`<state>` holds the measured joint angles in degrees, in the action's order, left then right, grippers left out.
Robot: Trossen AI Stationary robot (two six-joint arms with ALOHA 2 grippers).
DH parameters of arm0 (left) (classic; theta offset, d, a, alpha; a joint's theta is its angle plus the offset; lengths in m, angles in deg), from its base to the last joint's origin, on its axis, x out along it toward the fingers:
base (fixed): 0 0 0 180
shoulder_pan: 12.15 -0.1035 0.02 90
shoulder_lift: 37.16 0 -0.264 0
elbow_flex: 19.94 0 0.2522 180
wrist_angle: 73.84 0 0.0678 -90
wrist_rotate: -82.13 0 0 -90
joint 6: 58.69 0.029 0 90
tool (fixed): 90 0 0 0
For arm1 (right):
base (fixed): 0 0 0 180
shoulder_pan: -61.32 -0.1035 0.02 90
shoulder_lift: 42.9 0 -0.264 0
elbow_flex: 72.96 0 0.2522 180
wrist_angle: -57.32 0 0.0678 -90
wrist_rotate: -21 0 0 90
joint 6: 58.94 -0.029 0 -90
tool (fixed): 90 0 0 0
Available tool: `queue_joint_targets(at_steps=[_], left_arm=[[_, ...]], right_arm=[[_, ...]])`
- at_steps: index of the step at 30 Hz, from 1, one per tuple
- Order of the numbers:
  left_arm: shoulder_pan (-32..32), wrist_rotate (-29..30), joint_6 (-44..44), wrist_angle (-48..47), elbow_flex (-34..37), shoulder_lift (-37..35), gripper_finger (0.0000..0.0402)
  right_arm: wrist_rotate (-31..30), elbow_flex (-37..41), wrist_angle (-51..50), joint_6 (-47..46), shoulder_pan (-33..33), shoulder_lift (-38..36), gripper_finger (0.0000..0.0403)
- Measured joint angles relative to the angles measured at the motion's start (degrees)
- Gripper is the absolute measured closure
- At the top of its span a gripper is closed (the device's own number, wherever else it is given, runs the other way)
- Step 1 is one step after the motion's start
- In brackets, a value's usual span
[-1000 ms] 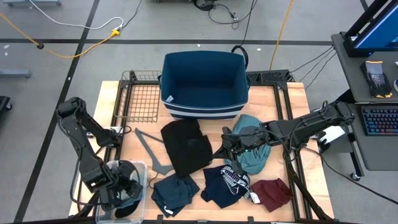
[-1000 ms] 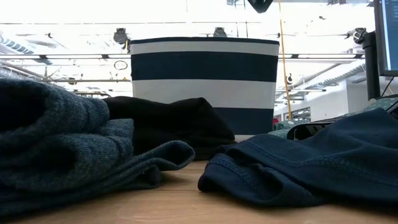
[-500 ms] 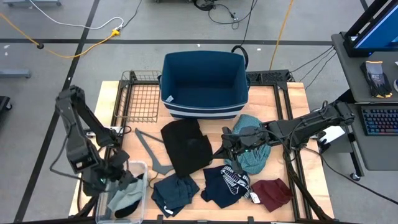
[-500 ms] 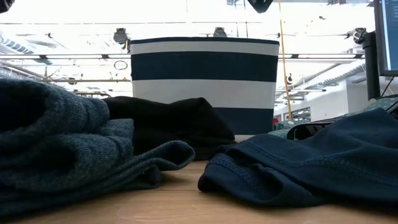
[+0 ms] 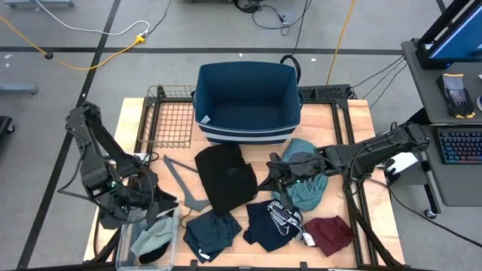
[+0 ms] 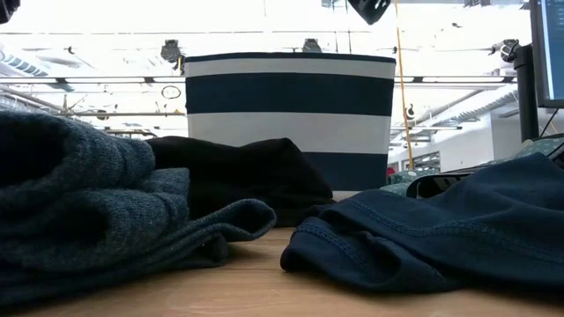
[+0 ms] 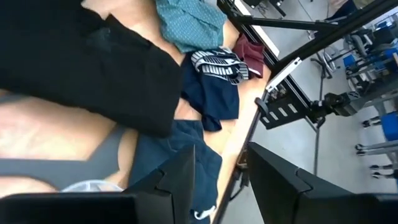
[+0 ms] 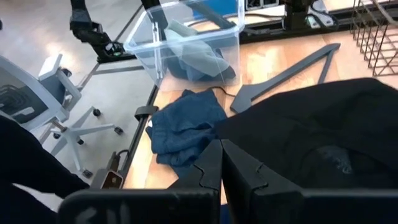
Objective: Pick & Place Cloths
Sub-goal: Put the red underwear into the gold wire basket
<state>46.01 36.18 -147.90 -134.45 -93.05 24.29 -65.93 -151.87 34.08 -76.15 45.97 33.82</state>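
Had lifted clear of the clear plastic bin (image 5: 147, 242) at seven o'clock: left gripper (image 5: 134, 197), fingers parted, gripping nothing. Left inside, released: pale green cloth (image 5: 151, 237). One garment placed, by the look of it. Farther, near three o'clock, over the teal checked cloth (image 5: 307, 188): right gripper (image 5: 276, 175), pinched closed, empty.

Six cloths: black cloth (image 5: 224, 178), teal checked cloth (image 5: 304, 183), navy printed cloth (image 5: 273, 223), maroon cloth (image 5: 331, 234), dark teal cloth (image 5: 211, 232), pale green cloth (image 5: 151, 239). One hanger (image 5: 179, 181). One striped bin (image 5: 248, 104). One clear tub (image 5: 175, 205).
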Motion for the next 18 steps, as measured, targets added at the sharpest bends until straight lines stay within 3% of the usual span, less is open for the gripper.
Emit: queue_joint_targets(at_steps=[9,18], left_arm=[[-4.52,0.04,9.85,0.02,0.0,0.0,0.0256],[-9.39,0.18,24.38,0.3,-0.01,0.02,0.0256]], right_arm=[[-0.04,0.02,-7.55,-0.19,-1.29,0.0,0.0403],[-2.03,0.02,-13.19,-1.61,-8.33,0.0,0.0403]])
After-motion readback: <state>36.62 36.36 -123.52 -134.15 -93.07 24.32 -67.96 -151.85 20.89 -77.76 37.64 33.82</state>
